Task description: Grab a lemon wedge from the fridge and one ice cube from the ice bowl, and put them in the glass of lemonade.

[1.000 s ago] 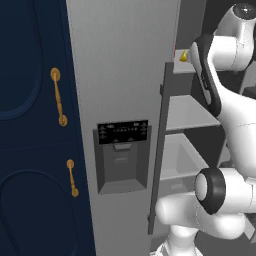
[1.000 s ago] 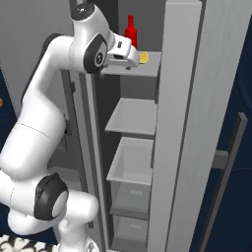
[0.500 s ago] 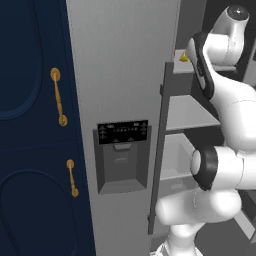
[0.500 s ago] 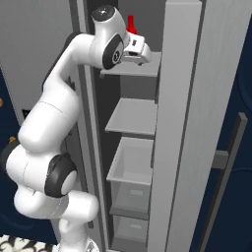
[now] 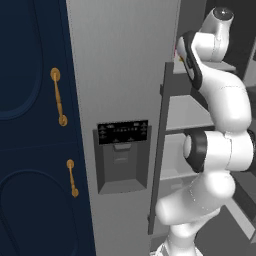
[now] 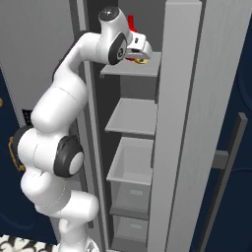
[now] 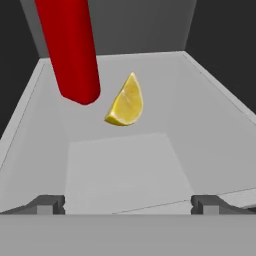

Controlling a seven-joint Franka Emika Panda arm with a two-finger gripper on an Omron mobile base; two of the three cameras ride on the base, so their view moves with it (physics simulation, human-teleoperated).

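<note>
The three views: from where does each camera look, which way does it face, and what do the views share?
Left base view: behind the arm on its left, facing the fridge with its closed dispenser door; the white arm rises at the right.
Right base view: behind on the right, facing the open compartment's shelves; the gripper reaches to the top shelf.
Hand view: on the hand, looking along the open fingertips at the lemon wedge beside the red bottle.
The right base view and the hand view share the top shelf, the bottle and the wedge.
</note>
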